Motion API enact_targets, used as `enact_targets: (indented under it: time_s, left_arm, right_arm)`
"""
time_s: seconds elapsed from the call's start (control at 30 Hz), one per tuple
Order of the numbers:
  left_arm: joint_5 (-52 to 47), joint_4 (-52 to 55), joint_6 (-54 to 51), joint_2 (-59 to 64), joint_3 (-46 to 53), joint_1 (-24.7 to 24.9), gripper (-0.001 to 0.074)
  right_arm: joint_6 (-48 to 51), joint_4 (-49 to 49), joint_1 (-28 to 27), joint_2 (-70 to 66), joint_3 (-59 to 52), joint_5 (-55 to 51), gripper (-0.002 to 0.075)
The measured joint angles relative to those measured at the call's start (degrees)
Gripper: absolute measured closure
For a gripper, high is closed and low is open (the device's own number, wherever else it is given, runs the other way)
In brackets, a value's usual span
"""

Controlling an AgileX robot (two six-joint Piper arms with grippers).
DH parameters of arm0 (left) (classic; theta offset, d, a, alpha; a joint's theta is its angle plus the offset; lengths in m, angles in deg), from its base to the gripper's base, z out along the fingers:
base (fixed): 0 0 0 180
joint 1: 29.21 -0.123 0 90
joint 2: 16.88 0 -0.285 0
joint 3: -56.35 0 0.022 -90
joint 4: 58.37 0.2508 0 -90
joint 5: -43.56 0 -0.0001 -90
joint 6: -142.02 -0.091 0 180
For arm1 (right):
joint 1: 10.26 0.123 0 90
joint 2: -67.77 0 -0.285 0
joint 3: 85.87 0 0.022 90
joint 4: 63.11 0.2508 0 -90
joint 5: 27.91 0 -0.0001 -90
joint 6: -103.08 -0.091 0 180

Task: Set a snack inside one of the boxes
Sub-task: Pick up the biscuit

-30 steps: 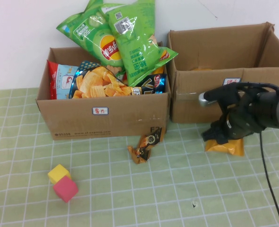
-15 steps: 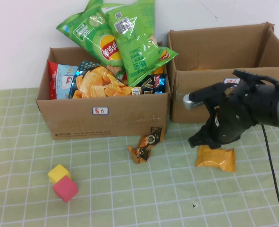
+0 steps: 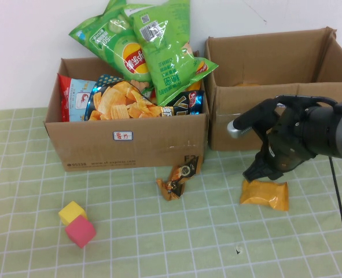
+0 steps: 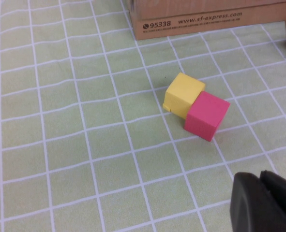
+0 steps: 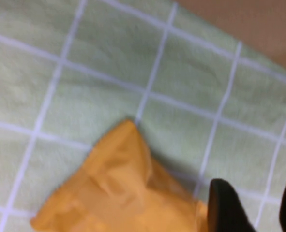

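An orange snack packet (image 3: 265, 194) lies flat on the green checked cloth in front of the right cardboard box (image 3: 257, 124). My right gripper (image 3: 254, 174) hangs just above the packet's far left corner, open and empty. In the right wrist view the packet (image 5: 118, 193) lies beside the spread fingers of the gripper (image 5: 256, 208). A small brown-orange snack (image 3: 179, 176) leans against the left box (image 3: 127, 145), which is piled full of chip bags. My left gripper (image 4: 264, 203) is shut and empty, well above the cloth at the near left.
A yellow cube (image 3: 72, 212) and a pink cube (image 3: 80, 231) touch each other at the near left, also in the left wrist view (image 4: 184, 94). Green chip bags (image 3: 147, 46) stick up above the left box. The right box holds little.
The orange packet went from under my right gripper to lying on the cloth, nearer the front. My right gripper swung left, then back right and slightly up. The left arm has not moved.
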Motion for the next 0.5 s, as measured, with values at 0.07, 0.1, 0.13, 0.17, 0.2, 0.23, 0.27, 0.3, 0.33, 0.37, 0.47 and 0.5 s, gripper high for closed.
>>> enact_targets:
  time_s: [0.07, 0.1, 0.13, 0.17, 0.2, 0.23, 0.27, 0.3, 0.33, 0.37, 0.47, 0.5]
  left_arm:
    - [0.0, 0.1, 0.0, 0.0, 0.0, 0.0, 0.0737]
    - [0.0, 0.1, 0.0, 0.0, 0.0, 0.0, 0.0737]
    - [0.0, 0.1, 0.0, 0.0, 0.0, 0.0, 0.0737]
    - [0.0, 0.1, 0.0, 0.0, 0.0, 0.0, 0.0737]
    - [0.0, 0.1, 0.0, 0.0, 0.0, 0.0, 0.0737]
    - [0.0, 0.1, 0.0, 0.0, 0.0, 0.0, 0.0737]
    - [0.0, 0.1, 0.0, 0.0, 0.0, 0.0, 0.0737]
    - [0.0, 0.1, 0.0, 0.0, 0.0, 0.0, 0.0737]
    - [0.0, 0.1, 0.0, 0.0, 0.0, 0.0, 0.0737]
    - [0.0, 0.1, 0.0, 0.0, 0.0, 0.0, 0.0737]
    - [0.0, 0.0, 0.0, 0.0, 0.0, 0.0, 0.0737]
    - [0.0, -0.2, 0.0, 0.0, 0.0, 0.0, 0.0737]
  right_arm:
    - [0.1, 0.8, 0.0, 0.0, 0.0, -1.8, 0.0477]
    - [0.7, 1.8, 0.0, 0.0, 0.0, -2.8, 0.0475]
    - [1.7, 3.0, 0.0, 0.0, 0.0, -3.5, 0.0474]
    - [3.3, 4.8, 0.0, 0.0, 0.0, -4.1, 0.0473]
    - [5.7, 6.9, 0.0, 0.0, 0.0, -4.6, 0.0472]
    - [8.6, 9.6, 0.0, 0.0, 0.0, -5.0, 0.0471]
    - [11.7, 11.9, 0.0, 0.0, 0.0, -5.2, 0.0471]
    - [14.4, 14.4, 0.0, 0.0, 0.0, -5.4, 0.0470]
    - [18.5, 18.1, 0.0, 0.0, 0.0, -5.5, 0.0470]
    - [21.1, 20.2, 0.0, 0.0, 0.0, -5.5, 0.0468]
    - [28.6, 24.6, 0.2, 0.0, 0.0, -5.8, 0.0461]
    - [29.3, 24.6, 0.2, 0.0, 0.0, -5.8, 0.0452]
